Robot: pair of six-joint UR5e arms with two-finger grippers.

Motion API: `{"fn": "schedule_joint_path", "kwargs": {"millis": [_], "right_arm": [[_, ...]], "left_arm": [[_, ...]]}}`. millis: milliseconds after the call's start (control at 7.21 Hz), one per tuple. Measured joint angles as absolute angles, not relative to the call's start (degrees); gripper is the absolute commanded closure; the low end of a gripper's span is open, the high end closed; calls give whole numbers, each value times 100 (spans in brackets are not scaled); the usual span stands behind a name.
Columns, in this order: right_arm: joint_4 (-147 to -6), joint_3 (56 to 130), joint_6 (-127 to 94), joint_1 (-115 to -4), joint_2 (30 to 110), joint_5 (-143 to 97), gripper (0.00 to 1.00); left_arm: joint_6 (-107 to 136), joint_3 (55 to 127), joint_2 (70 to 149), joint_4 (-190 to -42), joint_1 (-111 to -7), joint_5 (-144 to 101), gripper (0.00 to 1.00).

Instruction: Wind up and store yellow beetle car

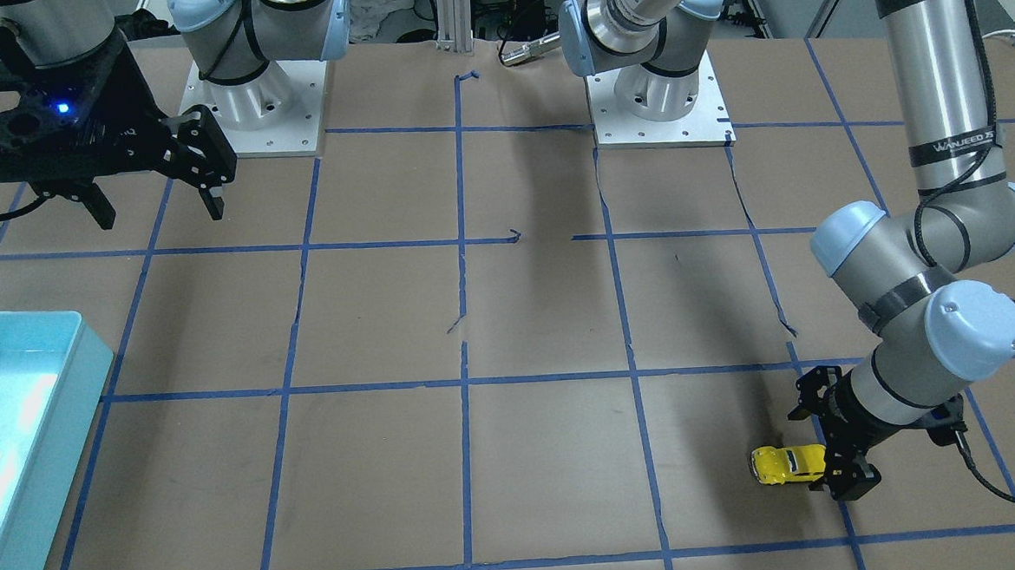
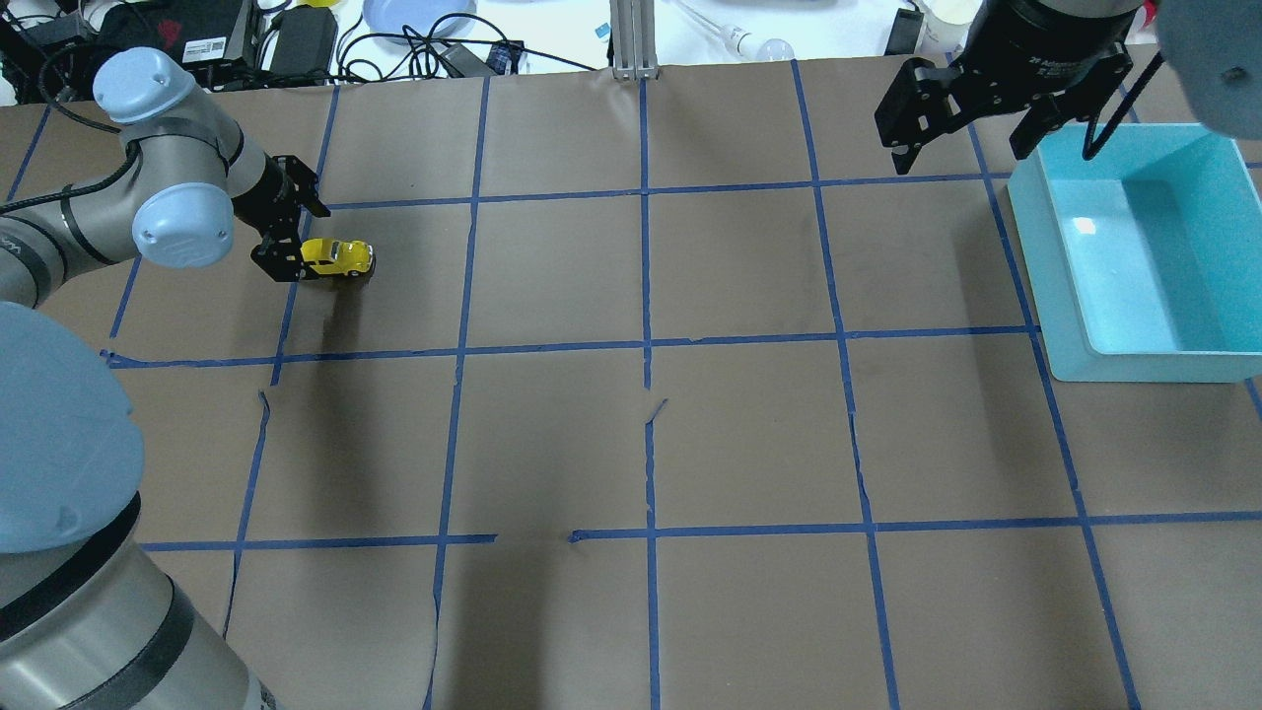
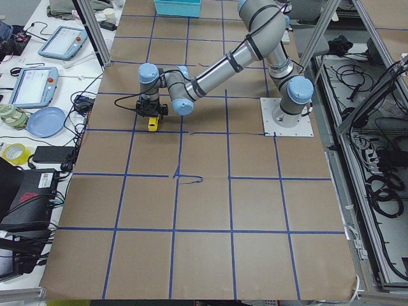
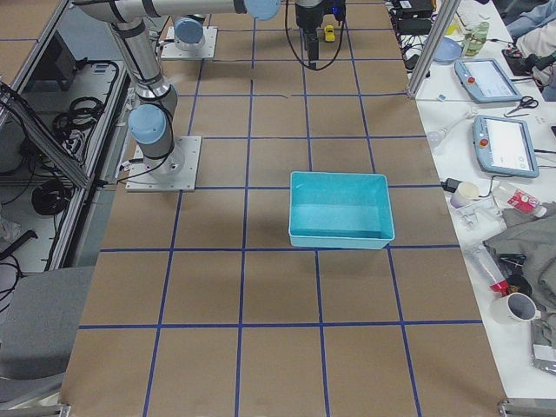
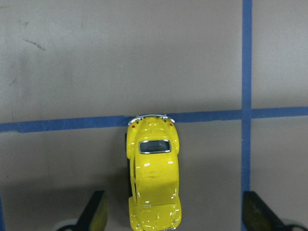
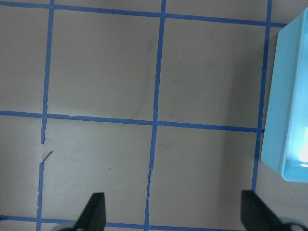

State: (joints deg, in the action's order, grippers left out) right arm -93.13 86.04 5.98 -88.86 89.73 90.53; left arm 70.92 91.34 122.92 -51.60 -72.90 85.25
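Note:
The yellow beetle car (image 1: 786, 464) stands on its wheels on the brown table, far on my left side (image 2: 337, 256). In the left wrist view the yellow beetle car (image 5: 153, 178) lies lengthwise between the two fingers, with a gap on each side. My left gripper (image 2: 291, 225) is low at the table, open, its fingertips astride the car's near end (image 5: 175, 216). My right gripper (image 2: 961, 148) is open and empty, held high beside the teal bin (image 2: 1055, 296). The right wrist view (image 6: 173, 216) shows only table between its fingers.
The teal bin (image 1: 86, 359) is open-topped and stands at the table's right end (image 6: 276, 120). Blue tape lines (image 2: 646, 345) divide the brown paper into squares. Cables, a blue plate (image 2: 414, 15) and gear lie beyond the far edge.

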Motion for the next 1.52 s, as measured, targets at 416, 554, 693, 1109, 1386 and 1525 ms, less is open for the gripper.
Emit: {"fn": "schedule_joint_path", "kwargs": {"millis": [416, 554, 693, 1109, 1386, 1525], "right_arm": [[-9311, 8604, 598, -8886, 8973, 9053, 0], [-9310, 8604, 598, -8886, 8973, 9053, 0], [-9314, 8604, 598, -8886, 8974, 9053, 0], [-9315, 8604, 598, -8886, 8973, 9053, 0], [-9314, 8604, 598, -8886, 8973, 9053, 0], [-9316, 8605, 598, -8886, 8973, 9053, 0]], "left_arm": [[7084, 9082, 12464, -5213, -7284, 8505, 10], [7100, 9072, 12491, -5202, -7280, 8508, 78], [7102, 9064, 12501, -5181, -7276, 8498, 100], [7050, 9059, 12491, -5158, -7269, 8441, 100], [7089, 9018, 12432, -5169, -7293, 8399, 100], [7175, 8981, 12392, -5201, -7386, 8234, 100]]}}
